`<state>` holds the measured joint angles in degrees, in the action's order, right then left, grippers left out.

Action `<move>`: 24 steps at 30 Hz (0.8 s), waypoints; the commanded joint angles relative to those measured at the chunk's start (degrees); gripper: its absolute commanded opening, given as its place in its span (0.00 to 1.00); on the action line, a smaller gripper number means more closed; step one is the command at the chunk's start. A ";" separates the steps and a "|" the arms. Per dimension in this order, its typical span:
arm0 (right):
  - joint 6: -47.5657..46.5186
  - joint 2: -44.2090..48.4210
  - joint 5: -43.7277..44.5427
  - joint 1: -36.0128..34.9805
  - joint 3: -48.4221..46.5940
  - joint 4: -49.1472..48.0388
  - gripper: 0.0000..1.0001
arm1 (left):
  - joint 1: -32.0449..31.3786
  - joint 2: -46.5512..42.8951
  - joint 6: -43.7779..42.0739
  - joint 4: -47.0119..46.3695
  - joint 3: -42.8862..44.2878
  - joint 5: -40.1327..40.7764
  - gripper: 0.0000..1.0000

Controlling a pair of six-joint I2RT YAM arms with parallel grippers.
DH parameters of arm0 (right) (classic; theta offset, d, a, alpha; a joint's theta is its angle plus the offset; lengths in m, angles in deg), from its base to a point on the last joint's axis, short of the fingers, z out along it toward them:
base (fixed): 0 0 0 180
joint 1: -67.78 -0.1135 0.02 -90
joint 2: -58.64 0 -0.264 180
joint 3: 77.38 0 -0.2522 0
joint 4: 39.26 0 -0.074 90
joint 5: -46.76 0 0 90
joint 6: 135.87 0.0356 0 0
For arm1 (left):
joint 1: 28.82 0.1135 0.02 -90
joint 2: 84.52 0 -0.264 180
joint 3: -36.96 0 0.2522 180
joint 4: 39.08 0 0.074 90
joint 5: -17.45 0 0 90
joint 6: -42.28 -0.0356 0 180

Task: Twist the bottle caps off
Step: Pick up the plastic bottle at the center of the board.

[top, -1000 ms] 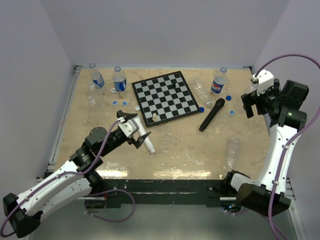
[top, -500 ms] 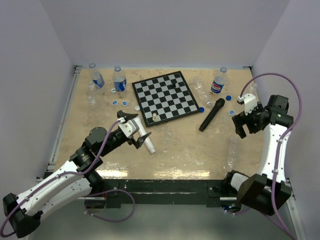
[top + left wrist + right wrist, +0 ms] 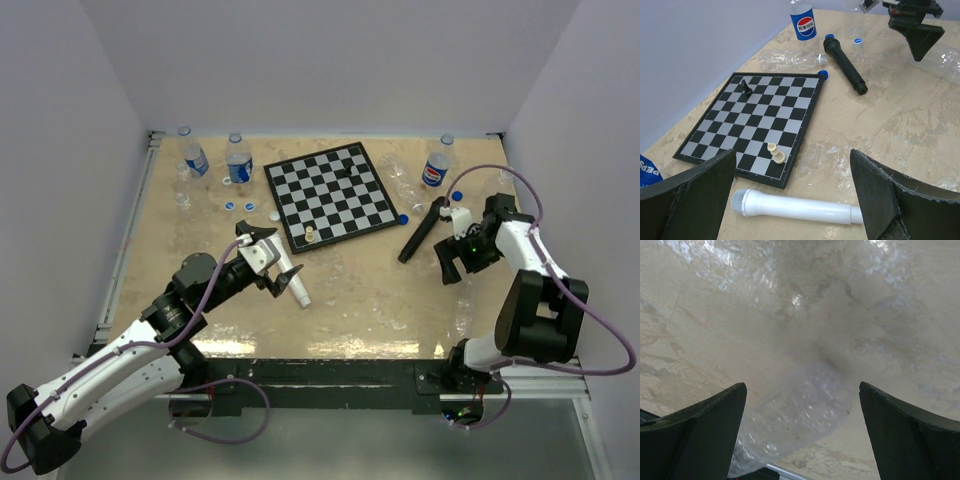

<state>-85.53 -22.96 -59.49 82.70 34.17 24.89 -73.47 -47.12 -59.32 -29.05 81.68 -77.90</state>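
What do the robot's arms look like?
The left arm and right arm are white tubes with chunky black joints. A thin purple cable loops along each. The left gripper and right gripper have black wedge-shaped fingers.

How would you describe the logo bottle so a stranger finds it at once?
Start at the chessboard mid-table. Just past its right corner, further back, a small bottle stands upright. Its blue label with a round red-white-blue logo sets it apart from the bare clear bottle lying beside it.
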 commanded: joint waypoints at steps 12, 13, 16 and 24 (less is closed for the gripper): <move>7.75 4.61 11.24 -4.81 -0.32 -2.76 0.98 | 0.26 -0.32 -0.18 -2.51 -0.38 -0.02 1.00; 7.76 4.26 11.41 -4.81 -0.06 -2.41 0.98 | 0.26 -0.32 -0.18 -2.51 -0.29 -0.10 1.00; 7.93 2.33 11.16 -4.81 1.78 -1.97 0.98 | 0.26 -0.41 -0.09 -2.51 -0.37 -0.28 1.00; 8.37 -1.63 11.94 -4.90 4.07 -1.09 0.98 | 0.26 -0.58 -0.18 -2.51 -0.46 0.07 1.00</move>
<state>-77.95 -24.93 -49.11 78.11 37.29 22.27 -73.47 -47.16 -59.29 -29.05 81.66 -77.79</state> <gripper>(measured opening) 0.983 0.997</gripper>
